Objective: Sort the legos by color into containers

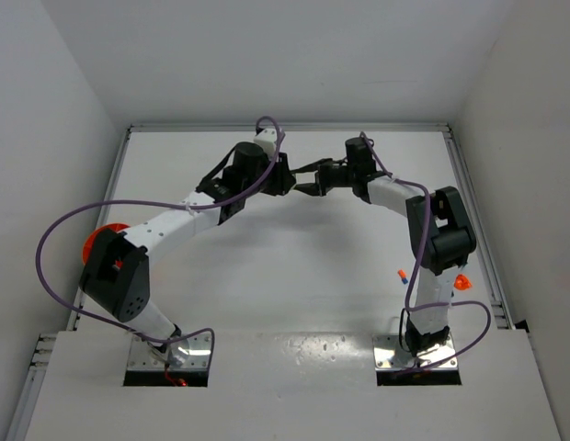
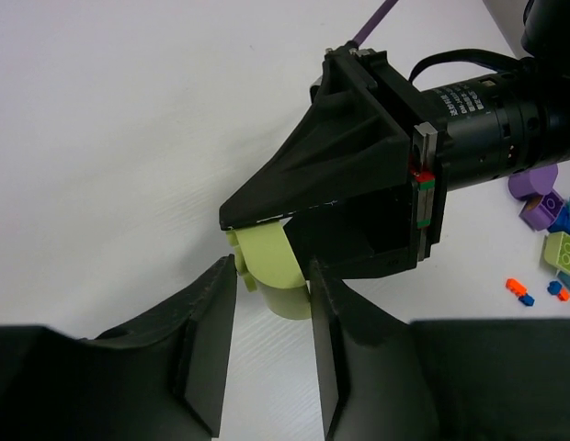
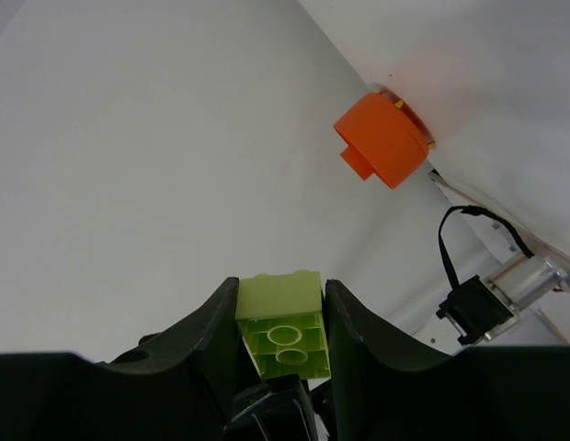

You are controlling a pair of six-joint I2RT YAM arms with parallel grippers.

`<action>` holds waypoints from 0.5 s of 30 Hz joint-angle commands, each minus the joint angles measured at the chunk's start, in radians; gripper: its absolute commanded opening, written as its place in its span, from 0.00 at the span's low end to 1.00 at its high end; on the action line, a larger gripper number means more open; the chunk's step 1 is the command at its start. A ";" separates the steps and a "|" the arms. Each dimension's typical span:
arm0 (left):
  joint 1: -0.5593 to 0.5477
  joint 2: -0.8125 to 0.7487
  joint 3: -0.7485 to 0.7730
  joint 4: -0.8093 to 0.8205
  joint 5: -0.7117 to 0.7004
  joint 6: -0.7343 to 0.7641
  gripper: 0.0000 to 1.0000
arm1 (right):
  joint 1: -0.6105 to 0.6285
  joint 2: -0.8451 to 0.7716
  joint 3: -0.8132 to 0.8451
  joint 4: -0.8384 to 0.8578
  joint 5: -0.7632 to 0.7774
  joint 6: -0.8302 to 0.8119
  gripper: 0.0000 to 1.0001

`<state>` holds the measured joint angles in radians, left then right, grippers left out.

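A lime green lego (image 2: 276, 276) hangs above the table's far middle, where my two grippers meet. My right gripper (image 3: 281, 287) is shut on this brick (image 3: 283, 333), whose hollow underside faces its camera. My left gripper (image 2: 272, 268) has both fingers against the same brick, one on the studs, one on the opposite face. From above, the left gripper (image 1: 292, 179) and right gripper (image 1: 308, 182) touch tip to tip and hide the brick. The orange container (image 1: 96, 241) sits at the table's left edge, partly behind my left arm, and the orange container (image 3: 381, 138) shows far off in the right wrist view.
Loose legos lie on the table behind the right gripper's body (image 2: 377, 175): purple (image 2: 533, 197), lime (image 2: 563, 248), small orange (image 2: 517, 287) and blue ones. Tiny bricks (image 1: 402, 275) and an orange piece (image 1: 461, 282) lie by the right arm. Walls close the table on three sides.
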<state>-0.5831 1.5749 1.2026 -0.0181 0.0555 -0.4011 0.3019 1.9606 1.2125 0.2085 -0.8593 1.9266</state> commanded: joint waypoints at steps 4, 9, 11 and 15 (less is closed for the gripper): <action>-0.006 -0.015 -0.024 0.021 0.010 0.007 0.32 | 0.008 -0.058 0.039 0.042 -0.037 0.066 0.00; -0.006 -0.033 -0.034 0.021 0.010 0.016 0.22 | 0.008 -0.069 0.027 0.054 -0.037 0.066 0.16; -0.006 -0.042 -0.034 0.012 0.001 0.016 0.22 | 0.008 -0.080 0.016 0.063 -0.037 0.066 0.22; -0.006 -0.078 -0.057 -0.006 -0.009 0.048 0.21 | -0.012 -0.091 -0.024 0.094 -0.017 0.038 0.53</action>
<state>-0.5831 1.5528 1.1740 -0.0029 0.0517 -0.3885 0.2966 1.9469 1.2022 0.2398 -0.8490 1.9369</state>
